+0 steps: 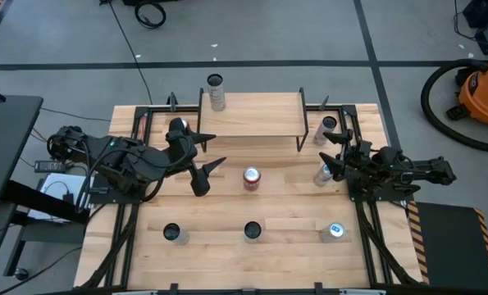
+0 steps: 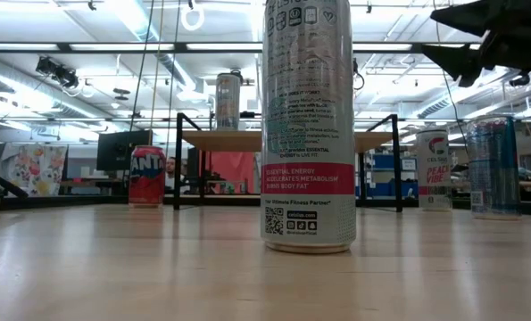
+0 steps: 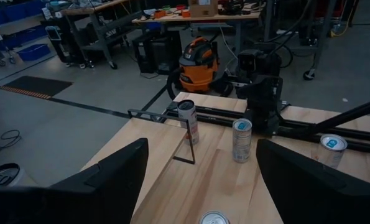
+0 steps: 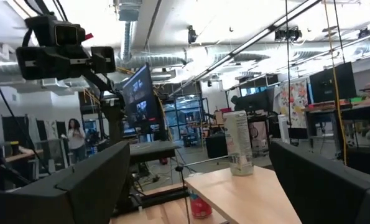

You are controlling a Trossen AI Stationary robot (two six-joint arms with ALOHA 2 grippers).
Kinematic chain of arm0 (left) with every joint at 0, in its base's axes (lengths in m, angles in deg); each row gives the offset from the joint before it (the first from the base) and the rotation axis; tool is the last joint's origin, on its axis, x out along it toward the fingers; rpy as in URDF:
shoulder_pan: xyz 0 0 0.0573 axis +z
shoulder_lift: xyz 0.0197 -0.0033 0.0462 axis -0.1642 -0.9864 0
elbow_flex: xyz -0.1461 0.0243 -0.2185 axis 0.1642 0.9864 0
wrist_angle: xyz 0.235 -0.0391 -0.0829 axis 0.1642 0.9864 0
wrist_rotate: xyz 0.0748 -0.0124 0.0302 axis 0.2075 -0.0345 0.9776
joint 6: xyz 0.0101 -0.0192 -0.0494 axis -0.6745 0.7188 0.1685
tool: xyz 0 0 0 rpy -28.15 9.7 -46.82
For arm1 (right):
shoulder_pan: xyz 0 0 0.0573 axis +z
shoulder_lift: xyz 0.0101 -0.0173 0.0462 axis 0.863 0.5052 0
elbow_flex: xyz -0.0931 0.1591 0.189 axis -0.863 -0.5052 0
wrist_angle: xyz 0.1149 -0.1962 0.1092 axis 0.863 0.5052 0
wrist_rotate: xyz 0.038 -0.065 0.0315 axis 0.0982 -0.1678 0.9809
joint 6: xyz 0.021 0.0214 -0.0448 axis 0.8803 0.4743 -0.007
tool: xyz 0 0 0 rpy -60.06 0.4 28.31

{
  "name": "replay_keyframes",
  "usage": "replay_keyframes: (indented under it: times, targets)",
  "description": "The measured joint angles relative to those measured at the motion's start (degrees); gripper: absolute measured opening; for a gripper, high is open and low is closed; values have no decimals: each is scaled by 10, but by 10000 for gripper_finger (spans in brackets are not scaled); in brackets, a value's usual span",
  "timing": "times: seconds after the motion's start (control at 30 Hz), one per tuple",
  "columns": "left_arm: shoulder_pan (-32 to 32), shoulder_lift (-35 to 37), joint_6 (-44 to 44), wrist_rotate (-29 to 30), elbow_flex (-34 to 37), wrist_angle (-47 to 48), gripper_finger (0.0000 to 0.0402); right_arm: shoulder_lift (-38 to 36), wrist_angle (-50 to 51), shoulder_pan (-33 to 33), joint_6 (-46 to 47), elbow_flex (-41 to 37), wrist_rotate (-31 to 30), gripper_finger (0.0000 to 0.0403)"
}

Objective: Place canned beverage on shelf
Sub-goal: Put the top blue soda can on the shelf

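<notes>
High view: left gripper (image 1: 208, 160) hangs spread wide and empty near the worktop's left-middle. One silver can (image 1: 216, 93) stands on the shelf (image 1: 252, 115) at the far edge. The right gripper (image 1: 332, 154) spreads open, empty, beside the right edge.

From my console, the shelf (image 1: 252, 115) is pale wood on thin black legs, carrying a silver can (image 1: 216, 90) at its 9 o'clock end, and the table (image 1: 227, 215) below is the same light plank grain inside a black frame. At the table's middle I see a red can (image 1: 251, 179) with a silver top; the low view fills with a white-and-silver can (image 2: 308, 125) banded in pink with black print. At 3 o'clock beyond the table sits an orange vacuum (image 1: 482, 97) with a black hose, and both arms are black.
</notes>
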Motion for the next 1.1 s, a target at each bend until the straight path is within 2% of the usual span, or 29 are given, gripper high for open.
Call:
replay_keyframes:
  times: [0.3, 0.43, 0.67, 0.9, 1.1]
  targets:
    - [-1, 0, 0, 0, 0, 3, 311, 0, -81, 0, 63, 0, 0, 397]
    - [-12, 0, 19, 0, 0, 24, 311, 0, -64, 0, 82, 0, 0, 396]
    - [-30, 0, 44, 0, 0, 49, 311, 0, 28, 0, 60, 13, -68, 397]
    - [-34, 0, 45, 0, 0, 55, 311, 0, 219, 0, 101, 119, -15, 396]
    - [-34, 0, 45, 0, 0, 60, 311, 0, 294, 0, 94, 184, -40, 395]
